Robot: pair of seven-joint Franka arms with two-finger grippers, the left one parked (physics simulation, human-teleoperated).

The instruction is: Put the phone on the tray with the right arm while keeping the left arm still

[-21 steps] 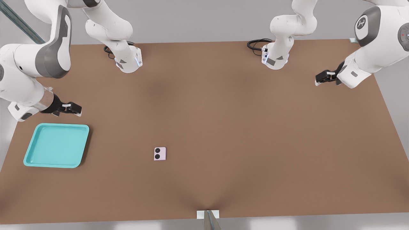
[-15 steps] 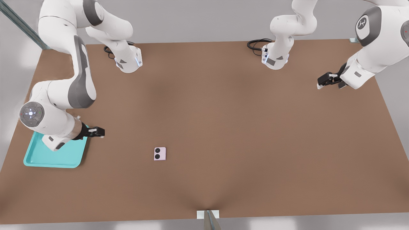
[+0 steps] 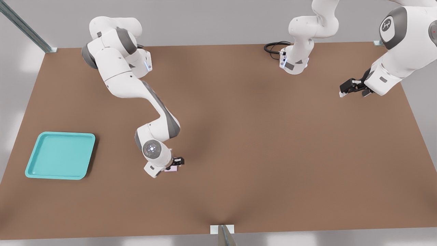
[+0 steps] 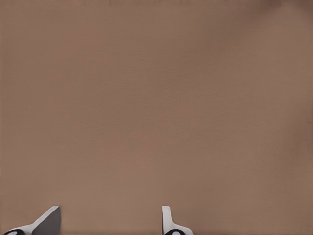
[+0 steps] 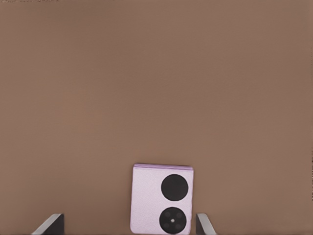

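My right arm (image 3: 136, 85) reaches across the brown table (image 3: 259, 143), its gripper (image 3: 174, 164) poised low over the phone (image 3: 172, 168), only a sliver of which shows past my wrist in the front view. From the wrist camera, the phone (image 5: 161, 199) lies flat on the table (image 5: 156, 83) directly beneath my gripper (image 5: 129, 226), a pale pink-lilac slab with its two round black lenses facing up. My fingers are spread wide, one fingertip (image 5: 51, 224) standing clear of one edge of the phone and the other just outside the opposite edge, neither touching it. The phone sits between them, nearer the second finger, its lens side turned toward that finger. The turquoise tray (image 3: 87, 157) rests on the table well apart from my gripper, toward the front view's left, with bare tabletop between it and the phone. The tray lies flat and square, its raised rim unbroken and its inside plain.
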